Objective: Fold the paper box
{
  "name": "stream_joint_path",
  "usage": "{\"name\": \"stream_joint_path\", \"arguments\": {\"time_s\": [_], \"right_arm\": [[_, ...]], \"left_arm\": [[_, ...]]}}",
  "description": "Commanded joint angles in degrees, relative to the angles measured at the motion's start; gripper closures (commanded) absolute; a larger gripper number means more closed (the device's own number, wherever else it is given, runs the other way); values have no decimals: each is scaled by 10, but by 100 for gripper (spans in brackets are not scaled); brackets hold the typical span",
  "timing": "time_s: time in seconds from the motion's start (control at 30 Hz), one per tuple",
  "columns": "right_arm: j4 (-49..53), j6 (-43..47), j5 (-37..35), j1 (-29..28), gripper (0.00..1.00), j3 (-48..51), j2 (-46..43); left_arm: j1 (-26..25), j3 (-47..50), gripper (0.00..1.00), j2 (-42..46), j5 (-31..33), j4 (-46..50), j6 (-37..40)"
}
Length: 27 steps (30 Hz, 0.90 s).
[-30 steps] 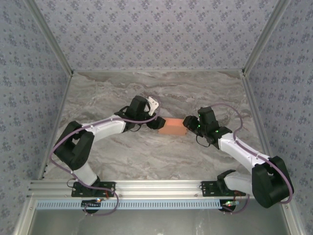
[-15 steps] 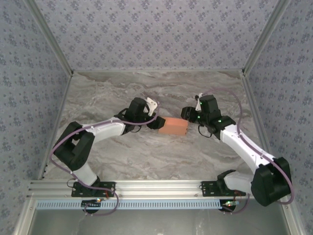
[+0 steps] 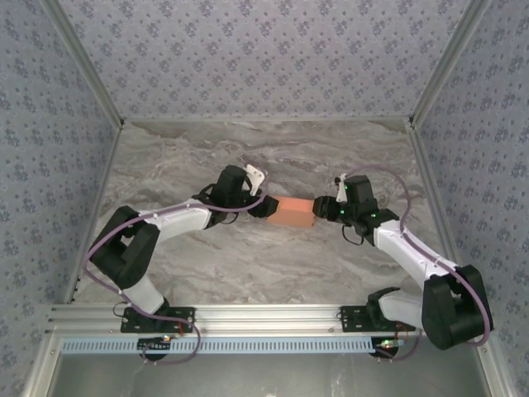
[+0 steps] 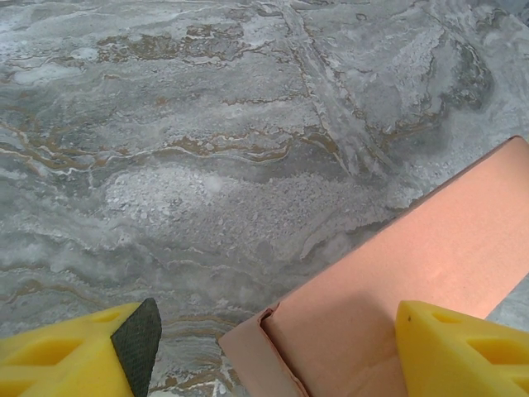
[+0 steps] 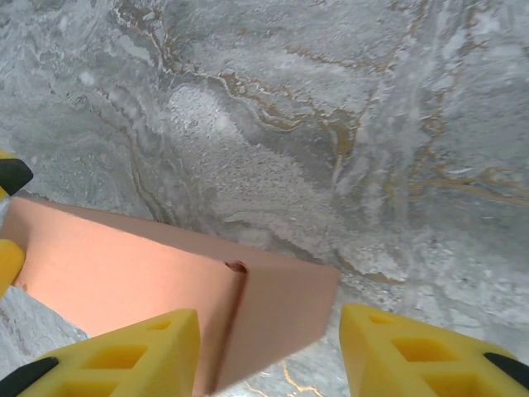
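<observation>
The paper box [image 3: 294, 212] is a small salmon-orange closed box standing on its long edge mid-table between both arms. My left gripper [image 3: 266, 205] stands open at its left end. In the left wrist view the box [image 4: 413, 273] has its corner between the yellow fingers [image 4: 78, 354], with a gap on the left side; the left gripper [image 4: 277, 354] is not clamped. My right gripper [image 3: 320, 207] is open around the right end. In the right wrist view the box's end flap [image 5: 281, 314] lies between its fingers [image 5: 417, 347], with bare table on the right; the right gripper [image 5: 269, 357] straddles it.
The marble-patterned table [image 3: 248, 265] is bounded by patterned walls at left, back and right. An aluminium rail [image 3: 264, 314] carrying both arm bases runs along the near edge. The left gripper's fingertips [image 5: 8, 175] show at the left edge of the right wrist view.
My right gripper lifted off toward the back, then came down again at the box's right end with its jaws wider. The left arm and the box have hardly moved.
</observation>
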State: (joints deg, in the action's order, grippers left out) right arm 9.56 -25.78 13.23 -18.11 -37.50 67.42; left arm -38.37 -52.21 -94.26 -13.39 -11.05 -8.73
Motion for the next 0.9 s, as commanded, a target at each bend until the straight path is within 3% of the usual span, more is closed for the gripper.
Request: {"name": "stream_joint_path", "arguments": {"time_s": [0.0,0.13,0.23,0.3,0.5,0.73,0.77,0.8,0.83,0.87], "right_arm": [[52,84,35,4,47,-33,-23],[65,123,19,12,44,-50,-26],[113,2,1,41,42,-74,-10],[97,-67,55,51,42,-61,-6],[23,-184,113,48,41,-2,-18],[73,-109,80,59,39,-20,-31],[82,-65,61,57,37,-26,-42],[92,-27,32,53,28,-31,-59],[96,5,11,49,8,-33,-74],[99,44,-14,44,0,-35,-98]], "left_arm": [[2,35,24,9,45,46,9],[1,75,24,29,33,-2,27],[-11,129,24,52,47,-74,35],[-37,165,24,73,54,-123,67],[-105,224,23,96,119,-184,129],[-112,244,15,133,172,-195,135],[-109,242,13,153,175,-184,141],[-102,238,11,174,179,-171,136],[-89,232,9,194,175,-156,125],[-68,225,6,214,165,-138,110]]}}
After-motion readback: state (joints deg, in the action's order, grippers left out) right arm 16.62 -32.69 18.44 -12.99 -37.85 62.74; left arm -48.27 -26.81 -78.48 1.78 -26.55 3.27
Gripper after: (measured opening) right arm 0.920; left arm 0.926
